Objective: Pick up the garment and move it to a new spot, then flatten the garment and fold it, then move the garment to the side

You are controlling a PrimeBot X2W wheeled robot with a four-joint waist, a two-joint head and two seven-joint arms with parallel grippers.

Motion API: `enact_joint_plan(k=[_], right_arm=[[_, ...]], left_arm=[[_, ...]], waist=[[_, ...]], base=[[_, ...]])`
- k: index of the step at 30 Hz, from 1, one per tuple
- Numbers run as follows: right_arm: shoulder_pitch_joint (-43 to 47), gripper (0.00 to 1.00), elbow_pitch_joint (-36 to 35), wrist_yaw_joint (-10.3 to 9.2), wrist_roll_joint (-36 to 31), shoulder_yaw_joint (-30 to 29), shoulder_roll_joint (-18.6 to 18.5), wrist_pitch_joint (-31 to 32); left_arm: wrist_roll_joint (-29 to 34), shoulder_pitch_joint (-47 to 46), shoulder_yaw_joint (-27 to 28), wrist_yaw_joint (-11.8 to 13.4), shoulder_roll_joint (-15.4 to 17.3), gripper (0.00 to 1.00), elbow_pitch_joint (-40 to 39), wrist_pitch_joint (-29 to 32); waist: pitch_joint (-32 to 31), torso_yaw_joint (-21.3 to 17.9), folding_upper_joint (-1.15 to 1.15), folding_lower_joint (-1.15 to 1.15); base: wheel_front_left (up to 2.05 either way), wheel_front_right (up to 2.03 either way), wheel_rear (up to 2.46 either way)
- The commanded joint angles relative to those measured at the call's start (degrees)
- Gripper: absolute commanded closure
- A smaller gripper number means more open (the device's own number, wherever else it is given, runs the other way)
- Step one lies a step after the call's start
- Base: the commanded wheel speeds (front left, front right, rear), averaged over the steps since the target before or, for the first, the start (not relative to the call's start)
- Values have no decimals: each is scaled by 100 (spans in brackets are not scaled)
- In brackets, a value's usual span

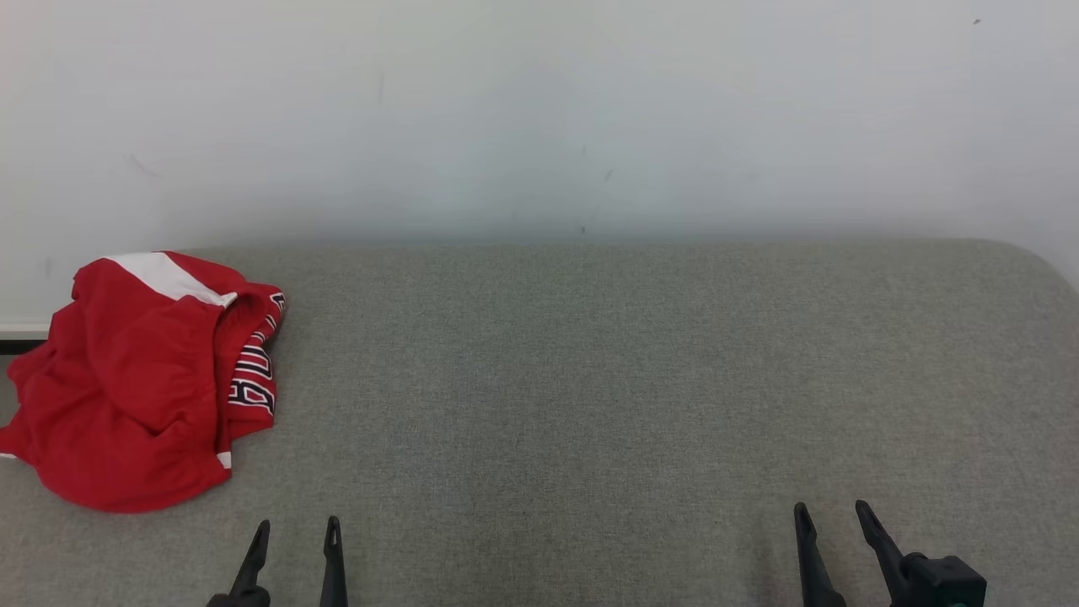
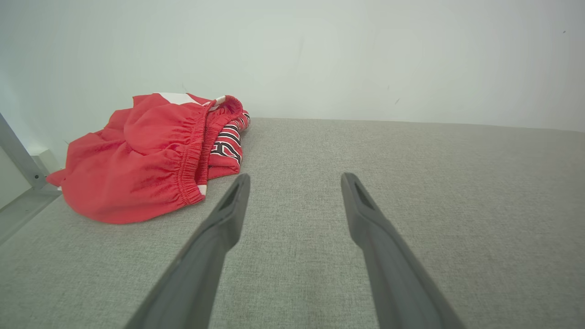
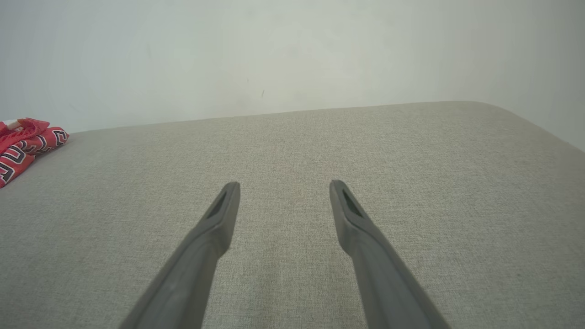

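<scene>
I see a grey fabric surface [image 1: 590, 379] meeting a pale wall [image 1: 539, 118]; red garment [image 1: 135, 388] bunched at its left end; left fingers [image 1: 253, 561] and right fingers [image 1: 807, 548] spread, empty.

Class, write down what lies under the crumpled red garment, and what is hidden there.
The red garment rests on the grey fabric surface. The patch directly beneath, and anything inside its folds, is covered.
</scene>
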Motion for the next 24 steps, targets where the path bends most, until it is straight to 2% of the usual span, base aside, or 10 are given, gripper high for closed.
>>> enact_joint_plan(k=[1, 19, 24], right_arm=[[45, 0, 14, 20, -124, 15, -19, -54], [112, 0, -52, 20, -103, 41, -18, -53], [141, 0, -61, 20, -101, 2, -17, -45]], left_arm=[[150, 74, -1, 32, -6, 0, 14, -53], [27, 76, 27, -15, -18, 0, 91, -63], [-17, 38, -6, 37, -19, 0, 96, -63]], waist=[[-13, 7, 0, 0], [-40, 35, 0, 0], [-50, 159, 0, 0]], base=[[0, 0, 0], [0, 0, 0], [0, 0, 0]])
